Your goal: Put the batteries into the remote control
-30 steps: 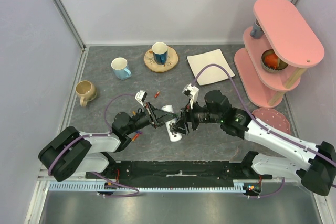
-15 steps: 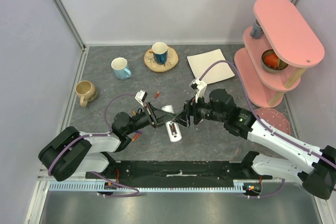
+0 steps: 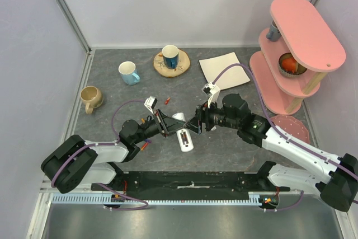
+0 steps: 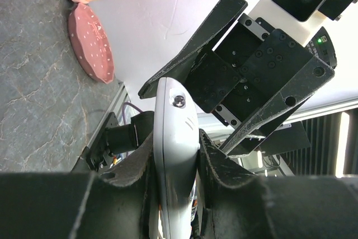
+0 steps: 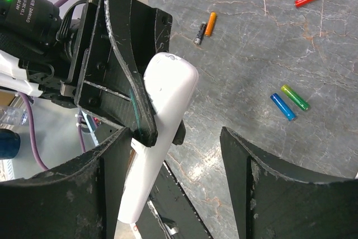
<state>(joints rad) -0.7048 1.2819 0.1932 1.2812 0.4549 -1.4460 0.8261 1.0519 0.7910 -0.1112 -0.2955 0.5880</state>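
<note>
From the right wrist view I count five coloured batteries [image 5: 282, 106] on the worktop [image 5: 251, 54], toward the upper and right of frame. Overhead they are specks, but four mugs [image 3: 128, 73] show. The left gripper [image 4: 176, 158] clamps the one remote control [image 4: 176, 121] mid-frame, and the right gripper [image 5: 179, 155] gapes around its end.

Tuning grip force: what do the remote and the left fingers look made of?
The remote looks like smooth white plastic, slightly glossy, with faint scuffs near its end. The left fingers look like matte black plastic, perhaps printed: scratched faces and worn pale edges.
</note>
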